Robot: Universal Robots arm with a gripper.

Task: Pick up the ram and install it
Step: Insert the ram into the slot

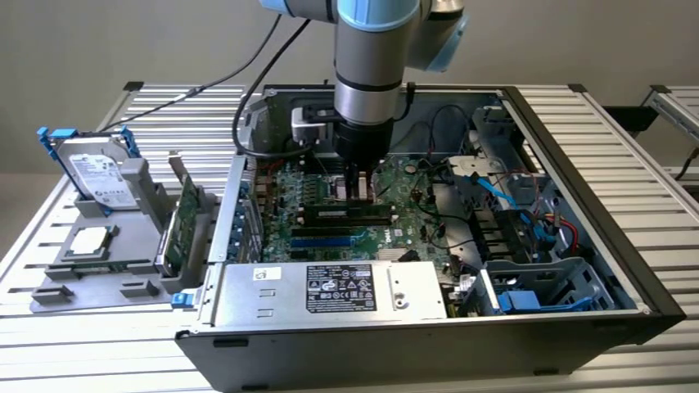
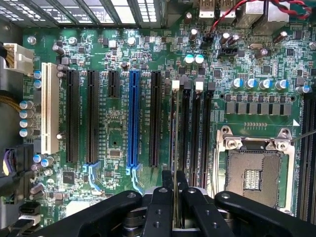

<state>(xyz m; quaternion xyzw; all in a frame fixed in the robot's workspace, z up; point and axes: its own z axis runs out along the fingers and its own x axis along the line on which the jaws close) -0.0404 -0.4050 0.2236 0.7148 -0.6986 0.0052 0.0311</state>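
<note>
Seen edge-on, the ram (image 2: 176, 138) is a thin green strip running along one of the black memory slots (image 2: 195, 133) on the motherboard (image 2: 113, 128), beside a white slot latch (image 2: 175, 85). My gripper (image 2: 175, 190) is shut on its middle, with a black finger (image 2: 160, 197) on each side. In the exterior view the gripper (image 1: 358, 192) points straight down inside the open computer case (image 1: 568, 196), low over the slots in the middle of the board. I cannot tell whether the ram is seated in the slot or just above it.
An empty processor socket (image 2: 252, 173) lies beside the memory slots, with a blue expansion slot (image 2: 132, 118) on the other side. A grey holder on the exterior view's left carries a hard drive (image 1: 96, 172), an expansion card (image 1: 186, 217) and a processor (image 1: 87, 240). The power supply (image 1: 327, 288) fills the case's near side.
</note>
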